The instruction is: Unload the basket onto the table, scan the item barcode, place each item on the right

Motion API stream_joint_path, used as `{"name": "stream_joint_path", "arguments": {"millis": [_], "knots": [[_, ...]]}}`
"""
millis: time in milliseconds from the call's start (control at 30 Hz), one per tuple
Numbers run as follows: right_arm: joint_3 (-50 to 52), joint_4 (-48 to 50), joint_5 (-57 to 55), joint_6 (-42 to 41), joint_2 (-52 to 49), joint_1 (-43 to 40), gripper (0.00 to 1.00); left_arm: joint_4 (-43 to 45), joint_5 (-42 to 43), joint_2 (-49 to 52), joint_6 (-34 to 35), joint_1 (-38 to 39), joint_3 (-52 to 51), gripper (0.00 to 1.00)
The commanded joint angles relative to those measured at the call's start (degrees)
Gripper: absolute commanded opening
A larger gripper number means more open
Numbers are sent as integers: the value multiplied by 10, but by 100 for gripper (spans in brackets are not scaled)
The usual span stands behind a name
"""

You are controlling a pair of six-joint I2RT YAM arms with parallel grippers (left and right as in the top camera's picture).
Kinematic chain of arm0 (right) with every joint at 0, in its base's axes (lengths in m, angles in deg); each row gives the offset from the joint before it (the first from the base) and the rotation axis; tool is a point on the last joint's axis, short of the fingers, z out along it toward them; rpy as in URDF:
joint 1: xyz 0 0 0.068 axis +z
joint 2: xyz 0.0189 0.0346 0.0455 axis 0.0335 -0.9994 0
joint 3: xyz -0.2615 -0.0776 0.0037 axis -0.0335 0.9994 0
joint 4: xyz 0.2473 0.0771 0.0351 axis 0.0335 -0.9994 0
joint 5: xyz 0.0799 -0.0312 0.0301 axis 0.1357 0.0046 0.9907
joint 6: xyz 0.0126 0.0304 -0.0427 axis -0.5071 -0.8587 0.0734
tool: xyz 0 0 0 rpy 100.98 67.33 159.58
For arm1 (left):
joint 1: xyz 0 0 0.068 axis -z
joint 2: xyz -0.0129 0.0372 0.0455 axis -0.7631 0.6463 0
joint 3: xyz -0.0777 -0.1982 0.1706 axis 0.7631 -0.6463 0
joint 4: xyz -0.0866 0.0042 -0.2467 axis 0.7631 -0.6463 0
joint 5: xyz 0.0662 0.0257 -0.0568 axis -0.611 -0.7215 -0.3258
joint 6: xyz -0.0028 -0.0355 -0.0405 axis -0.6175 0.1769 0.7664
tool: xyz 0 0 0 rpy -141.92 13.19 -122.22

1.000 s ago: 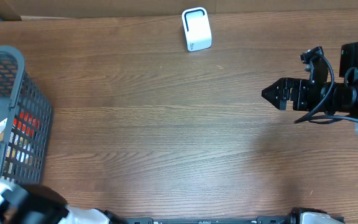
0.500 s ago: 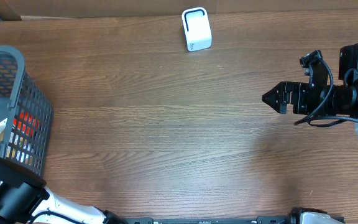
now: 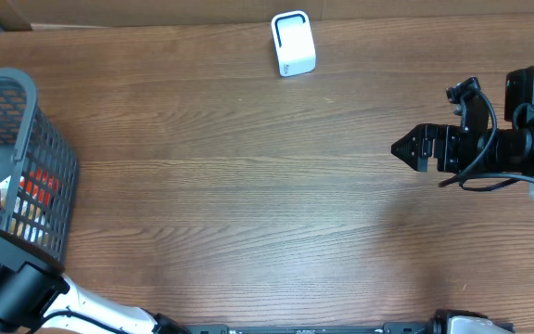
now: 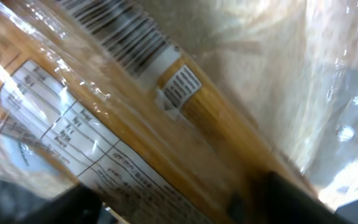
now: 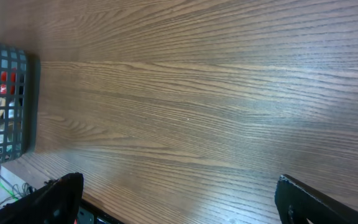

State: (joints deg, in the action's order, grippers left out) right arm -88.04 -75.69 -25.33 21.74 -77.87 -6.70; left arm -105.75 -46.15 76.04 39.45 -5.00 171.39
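While the wrapped package [image 4: 135,124] fills your left wrist view, you can read its barcode [image 4: 114,31] near the top edge and a printed table label [image 4: 61,124] lower left, both under glossy clear film with an orange-brown band running across. It lies inside the grey mesh basket [image 3: 26,93] at the bench's left edge, where the overhead view shows only pale wrapping and something red [image 3: 35,190] through the grid. Your left hand [image 4: 173,199] is pressed close over the package, its dark fingers [image 4: 291,193] just showing at the bottom of the wrist view; you cannot tell from here whether they are wide, narrow or closed on the wrap. The white scanner [image 3: 293,44] stands at the far edge of the bench [image 3: 248,186], well apart from the basket. Your right hand [image 3: 401,147] hovers over the right side of the bench with its fingers spread wide and nothing between them, pointing toward the basket.
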Motion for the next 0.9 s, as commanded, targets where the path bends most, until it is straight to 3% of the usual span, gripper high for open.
{"name": "stream_joint_path", "arguments": {"millis": [0, 133, 433, 867], "knots": [[-13, 0, -3, 4, 5, 3, 100, 3, -8, 18, -14, 4, -35, 39], [-13, 0, -3, 4, 5, 3, 100, 7, -8, 18, -24, 4, -34, 6], [-13, 0, -4, 4, 4, 3, 100, -18, 15, 17, -61, 4, 3, 4], [-13, 7, -4, 4, 4, 3, 100, -128, 85, 17, -58, 4, 202, 4]]}}
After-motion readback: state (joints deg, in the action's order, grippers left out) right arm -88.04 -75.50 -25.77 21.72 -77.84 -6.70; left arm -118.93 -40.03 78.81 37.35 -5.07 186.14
